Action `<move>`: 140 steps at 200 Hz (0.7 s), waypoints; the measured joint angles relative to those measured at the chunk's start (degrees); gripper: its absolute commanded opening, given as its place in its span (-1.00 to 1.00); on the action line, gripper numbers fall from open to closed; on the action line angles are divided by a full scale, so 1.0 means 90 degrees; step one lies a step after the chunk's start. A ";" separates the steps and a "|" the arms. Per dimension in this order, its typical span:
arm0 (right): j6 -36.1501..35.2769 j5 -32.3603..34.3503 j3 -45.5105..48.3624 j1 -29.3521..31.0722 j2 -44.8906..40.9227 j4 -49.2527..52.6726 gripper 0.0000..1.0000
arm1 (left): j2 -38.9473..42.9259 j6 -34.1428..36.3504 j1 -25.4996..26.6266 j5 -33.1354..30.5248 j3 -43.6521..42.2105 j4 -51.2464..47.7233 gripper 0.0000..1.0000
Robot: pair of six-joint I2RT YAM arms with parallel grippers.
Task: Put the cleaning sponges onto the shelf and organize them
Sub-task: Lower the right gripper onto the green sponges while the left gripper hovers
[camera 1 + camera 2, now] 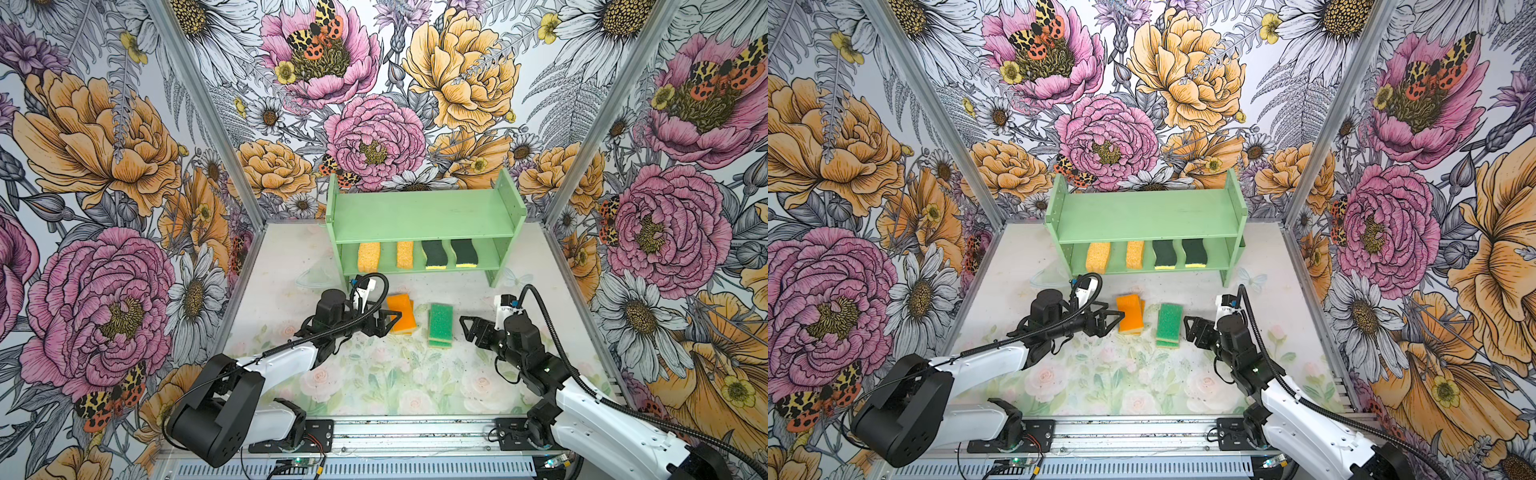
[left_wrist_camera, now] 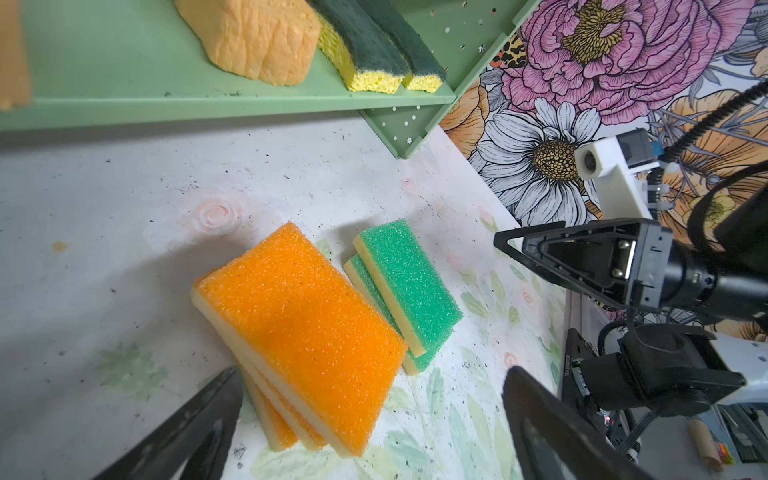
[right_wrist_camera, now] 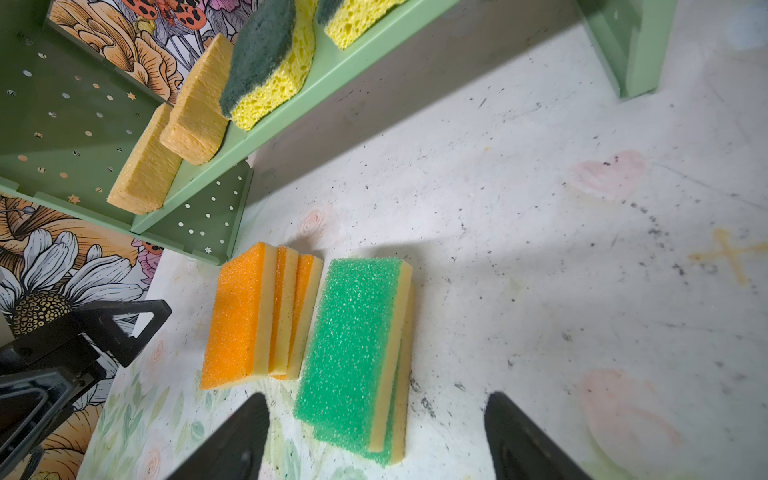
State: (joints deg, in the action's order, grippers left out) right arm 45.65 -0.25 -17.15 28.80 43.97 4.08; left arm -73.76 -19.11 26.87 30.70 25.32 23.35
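Left jaws stand wide and empty at the edge of three stacked orange-topped sponges [image 1: 402, 313] on the worktop [image 1: 374, 374]; right jaws, likewise parted and empty, face two stacked green-topped sponges [image 1: 440, 324] just ahead. Beyond both pairs of jaws, four more sponges [image 1: 434, 253] line the lower tier of the shelf [image 1: 419, 214].

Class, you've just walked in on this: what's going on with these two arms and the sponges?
Two robot arms are shelving sponges. Four sit on the lower tier of the shelf: two yellow sponges and two dark-green sponges. Three stacked orange sponges and two stacked green sponges lie on the table. The left gripper is at the orange stack, the right gripper beside the green one, both jaws open and empty.
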 measured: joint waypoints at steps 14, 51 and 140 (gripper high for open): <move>0.0002 0.0002 -0.0073 0.0005 0.0126 0.0005 0.67 | 0.0090 0.0000 0.0015 -0.0095 0.0000 -0.0073 0.98; 0.0002 0.0131 -0.0389 0.0221 0.0687 0.0051 0.68 | 0.0396 0.0005 0.0017 -0.0384 -0.0068 -0.0427 0.98; 0.0389 0.1307 -0.1134 0.1265 0.2130 0.0260 0.89 | 0.0350 0.0002 0.0029 -0.0644 -0.0163 -0.0765 0.98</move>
State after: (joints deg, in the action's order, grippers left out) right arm 49.15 11.51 -27.35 40.18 63.13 6.42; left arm -70.61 -19.09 27.14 24.91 23.86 16.47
